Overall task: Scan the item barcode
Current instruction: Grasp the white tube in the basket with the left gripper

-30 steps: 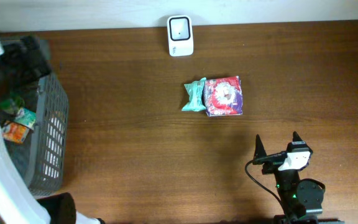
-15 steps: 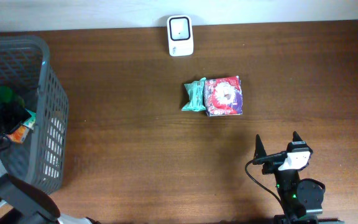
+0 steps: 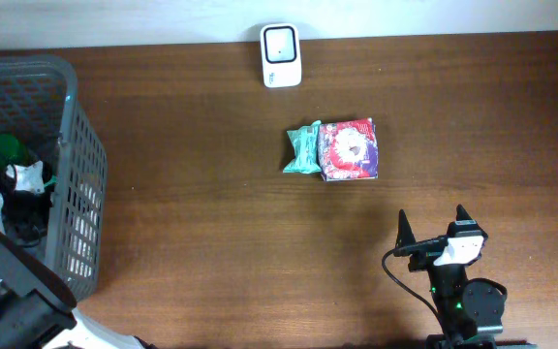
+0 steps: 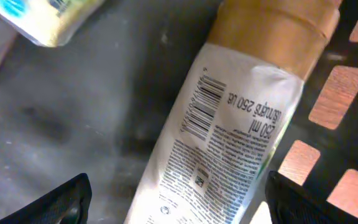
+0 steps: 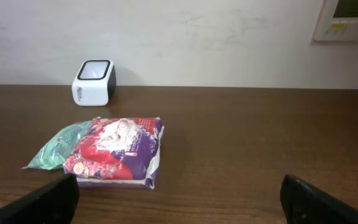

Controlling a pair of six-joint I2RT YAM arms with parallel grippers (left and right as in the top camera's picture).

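Dark wooden table (image 3: 211,252) against a pale wall (image 5: 229,37)

**One legible marking: "250 ml"**

In the left wrist view, the tan-capped bottle with a white paper label (image 4: 229,143) carries "250 ml", printed upside down to the camera, beside a black barcode (image 4: 199,109). The fine print under it is too small to read. In the right wrist view, lettering on the white box-shaped scanner (image 5: 94,82) and the red and purple packet (image 5: 118,150) cannot be made out.
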